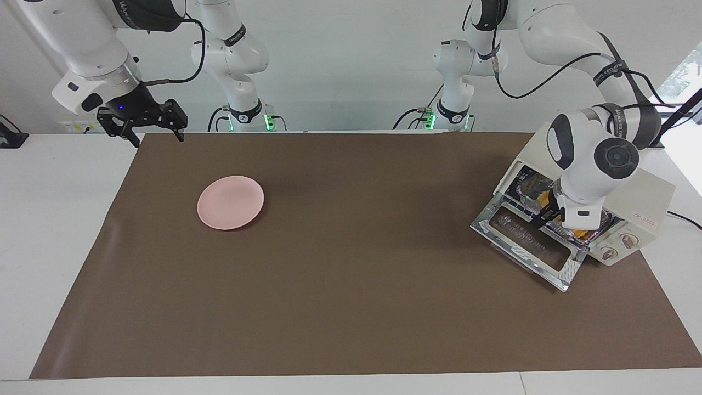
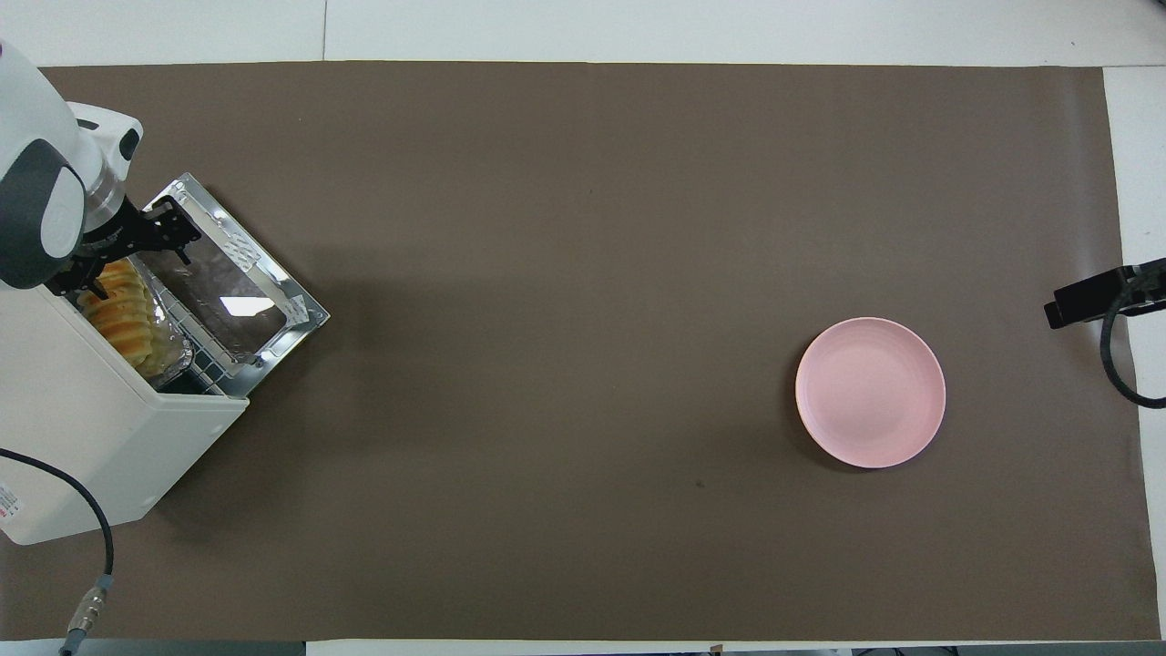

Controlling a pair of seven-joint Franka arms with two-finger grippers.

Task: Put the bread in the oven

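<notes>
The cream-white oven (image 1: 641, 197) stands at the left arm's end of the table with its glass door (image 1: 529, 241) dropped open. The yellow-orange bread (image 2: 123, 314) lies in a crinkled foil tray (image 2: 173, 351) on the wire rack, just inside the oven's mouth. Bits of the bread (image 1: 539, 195) show past the arm in the facing view. My left gripper (image 1: 545, 215) is at the oven's mouth over the open door, at one end of the bread (image 2: 127, 251). My right gripper (image 1: 157, 137) waits raised and open by the right arm's end of the table.
A round pink plate (image 1: 230, 202) sits bare on the brown mat (image 1: 351, 307) toward the right arm's end, also in the overhead view (image 2: 870, 392). The oven's two knobs (image 1: 617, 247) face the table's middle. A cable (image 2: 91, 547) runs from the oven.
</notes>
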